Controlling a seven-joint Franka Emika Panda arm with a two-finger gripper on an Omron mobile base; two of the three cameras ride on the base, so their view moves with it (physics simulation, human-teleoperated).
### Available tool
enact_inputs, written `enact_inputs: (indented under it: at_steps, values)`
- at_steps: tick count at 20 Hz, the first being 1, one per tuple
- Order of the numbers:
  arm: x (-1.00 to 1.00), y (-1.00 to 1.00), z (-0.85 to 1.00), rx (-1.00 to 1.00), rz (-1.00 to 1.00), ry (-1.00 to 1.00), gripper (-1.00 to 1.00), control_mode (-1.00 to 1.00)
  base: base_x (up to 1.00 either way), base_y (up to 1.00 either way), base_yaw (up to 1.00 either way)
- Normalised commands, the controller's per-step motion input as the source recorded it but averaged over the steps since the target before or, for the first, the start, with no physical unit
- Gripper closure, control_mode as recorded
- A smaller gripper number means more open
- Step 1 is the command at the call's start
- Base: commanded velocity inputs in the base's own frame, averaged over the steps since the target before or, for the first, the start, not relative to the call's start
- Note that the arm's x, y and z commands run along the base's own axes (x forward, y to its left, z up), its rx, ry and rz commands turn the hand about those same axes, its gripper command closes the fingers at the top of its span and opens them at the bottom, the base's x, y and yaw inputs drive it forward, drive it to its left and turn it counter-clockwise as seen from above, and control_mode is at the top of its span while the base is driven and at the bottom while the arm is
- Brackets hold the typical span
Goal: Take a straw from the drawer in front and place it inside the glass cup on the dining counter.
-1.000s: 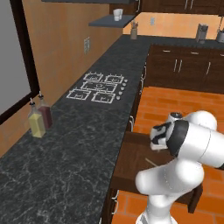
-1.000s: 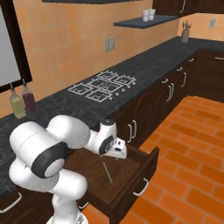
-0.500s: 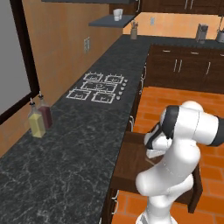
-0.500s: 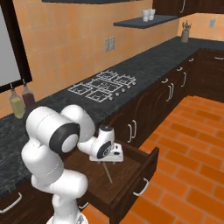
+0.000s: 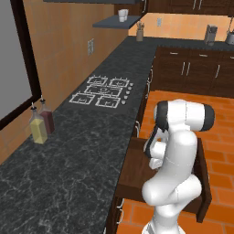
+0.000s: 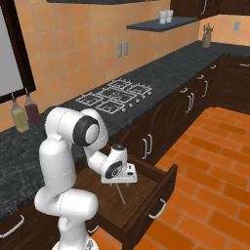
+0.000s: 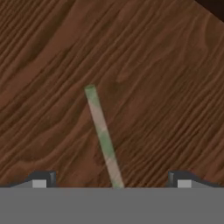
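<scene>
Straw (image 7: 103, 139) flat on wood floor of pulled-out drawer (image 6: 151, 195), centred between spread-wide jaws of gripper (image 7: 111, 180) (fingertips (image 7: 41, 178) clear of it, nothing held).

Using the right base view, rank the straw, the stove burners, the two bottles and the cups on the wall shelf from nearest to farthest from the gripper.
1. The straw, just below the gripper, in the open drawer.
2. The stove burners, on the black counter behind it.
3. The two bottles, far left by the wall.
4. The cups, up on the shelf, far right.
</scene>
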Motion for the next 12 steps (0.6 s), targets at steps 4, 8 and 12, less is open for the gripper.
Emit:
enact_inputs:
  at_steps: [4,8,12]
  values:
    - [0.32,0.0,-0.36,0.0,0.0,0.09,-1.0,-1.0,0.0,0.0,0.0]
    - [0.19,0.0,-0.33,0.0,0.0,0.07,-1.0,-1.0,0.0,0.0,0.0]
    - [0.09,0.0,-0.32,0.0,0.0,0.03,-1.0,-1.0,0.0,0.0,0.0]
